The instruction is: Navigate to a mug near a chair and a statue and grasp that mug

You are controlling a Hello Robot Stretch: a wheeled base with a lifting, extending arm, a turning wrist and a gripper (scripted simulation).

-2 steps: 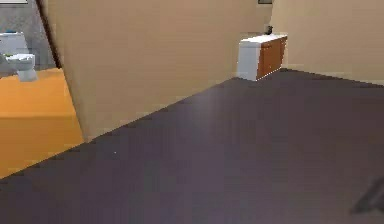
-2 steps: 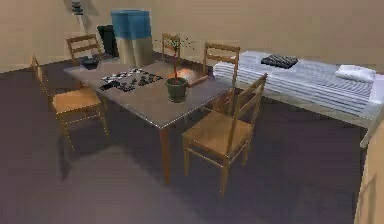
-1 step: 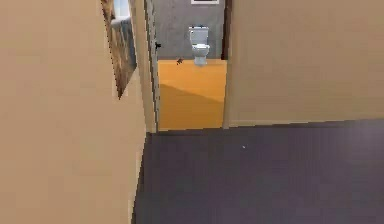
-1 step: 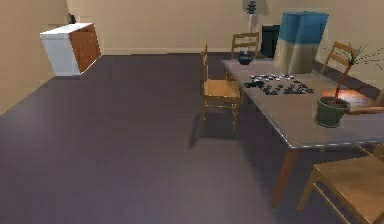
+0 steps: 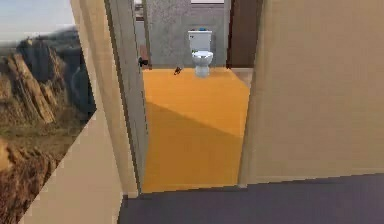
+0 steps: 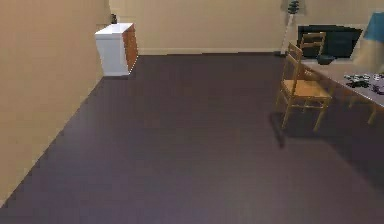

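A wooden chair (image 6: 303, 85) stands at the arm side view's right, pushed toward a table (image 6: 362, 88) that carries several small dark things I cannot name. Behind the table sits a dark screen (image 6: 338, 40).
In the forward view an open doorway (image 5: 190, 100) leads onto an orange floor (image 5: 195, 125) with a white toilet (image 5: 202, 50) at the far wall and a small dark thing (image 5: 178, 71) on the floor. A white-and-orange cabinet (image 6: 117, 48) stands against the arm side view's far wall. Dark floor (image 6: 170, 130) spreads wide.
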